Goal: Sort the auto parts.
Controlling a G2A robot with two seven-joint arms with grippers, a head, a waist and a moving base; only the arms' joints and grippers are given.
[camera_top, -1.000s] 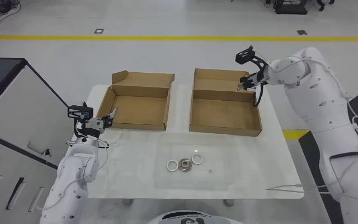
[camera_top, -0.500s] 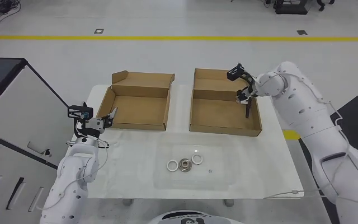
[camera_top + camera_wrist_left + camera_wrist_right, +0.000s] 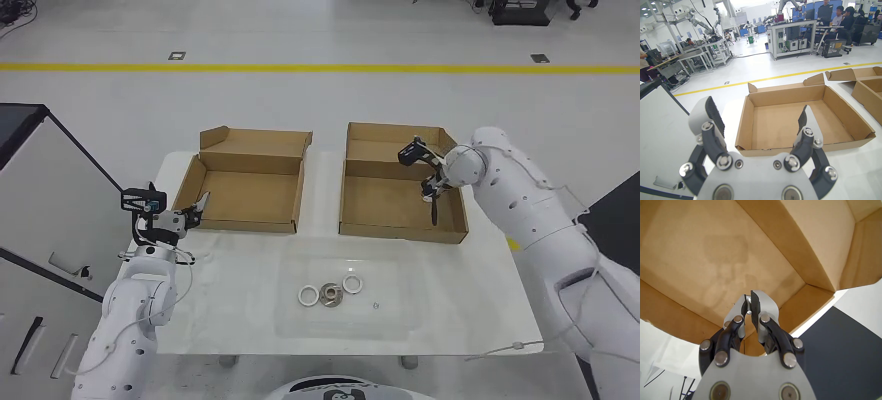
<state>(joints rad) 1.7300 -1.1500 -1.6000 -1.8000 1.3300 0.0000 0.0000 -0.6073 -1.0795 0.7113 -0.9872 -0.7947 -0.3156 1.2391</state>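
My right gripper [image 3: 749,300], clamped on a small silver bolt [image 3: 748,307], hangs by the right wall of the right brown cardboard box [image 3: 390,207] (not yet released); white and grey rings [image 3: 329,298] wait in the clear tray [image 3: 388,316].

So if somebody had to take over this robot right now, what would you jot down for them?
The right gripper is shut on a bolt, over the floor of the right box, not yet let go.
The left gripper is open and empty, just outside the left box.
The tray holds two white rings and a metal part between them.
Done: nothing lies in either box, as far as I can see.
Left: drop the bolt, then sort the tray's parts.
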